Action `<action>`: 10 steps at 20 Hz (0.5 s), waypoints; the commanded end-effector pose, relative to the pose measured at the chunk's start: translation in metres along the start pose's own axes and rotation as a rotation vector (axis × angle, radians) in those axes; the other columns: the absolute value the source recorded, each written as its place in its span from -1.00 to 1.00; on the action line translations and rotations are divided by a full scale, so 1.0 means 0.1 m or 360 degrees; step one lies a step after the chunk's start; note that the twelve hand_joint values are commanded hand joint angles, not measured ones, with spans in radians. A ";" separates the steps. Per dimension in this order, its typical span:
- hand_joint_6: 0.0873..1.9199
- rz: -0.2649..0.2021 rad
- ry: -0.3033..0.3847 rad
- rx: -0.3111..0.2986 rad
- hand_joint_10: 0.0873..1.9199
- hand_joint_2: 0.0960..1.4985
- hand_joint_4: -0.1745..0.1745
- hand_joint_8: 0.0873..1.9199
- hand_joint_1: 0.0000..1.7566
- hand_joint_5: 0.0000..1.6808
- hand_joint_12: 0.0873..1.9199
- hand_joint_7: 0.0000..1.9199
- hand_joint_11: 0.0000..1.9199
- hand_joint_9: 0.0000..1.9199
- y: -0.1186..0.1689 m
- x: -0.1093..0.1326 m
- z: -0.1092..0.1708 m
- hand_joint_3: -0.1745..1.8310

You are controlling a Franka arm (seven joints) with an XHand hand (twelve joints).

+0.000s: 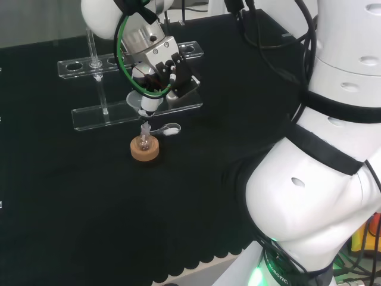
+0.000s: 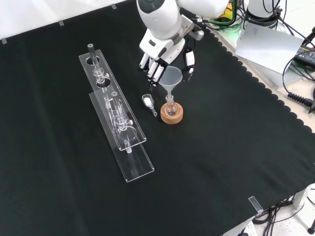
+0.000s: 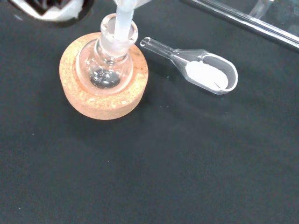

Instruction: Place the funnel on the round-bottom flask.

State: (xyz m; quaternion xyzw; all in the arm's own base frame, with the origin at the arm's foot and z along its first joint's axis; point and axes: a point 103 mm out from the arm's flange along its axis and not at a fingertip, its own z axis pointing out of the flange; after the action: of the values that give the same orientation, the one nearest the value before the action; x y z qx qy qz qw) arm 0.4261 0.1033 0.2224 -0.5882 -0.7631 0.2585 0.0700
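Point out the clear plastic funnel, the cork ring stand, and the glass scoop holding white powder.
clear plastic funnel [image 2: 171, 77]: front view, cone wall.
cork ring stand [image 3: 88, 102]: wrist view, outer rim.
glass scoop holding white powder [image 3: 205, 74]: wrist view, bowl with powder.

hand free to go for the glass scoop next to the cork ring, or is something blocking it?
Probably not yet: the hand is curled round the funnel, whose stem sits in the flask neck. The scoop itself lies uncovered on the cloth beside the cork ring.
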 end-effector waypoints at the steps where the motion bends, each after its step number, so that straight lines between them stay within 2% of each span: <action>1: -0.37 -0.0025 0.0007 -0.0004 -0.35 -0.16 -0.08 -0.27 0.00 -0.34 0.37 -0.46 -0.52 0.00 0.05 0.09 0.03 -0.10; 10: -0.37 -0.0018 -0.0017 0.0017 -0.36 -0.16 -0.08 -0.27 0.00 -0.34 0.37 -0.46 -0.52 -0.01 0.09 0.15 0.03 -0.10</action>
State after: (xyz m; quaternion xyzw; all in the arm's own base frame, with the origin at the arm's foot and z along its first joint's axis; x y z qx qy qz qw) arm 0.4277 0.1139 0.2150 -0.5824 -0.7675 0.2581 0.0719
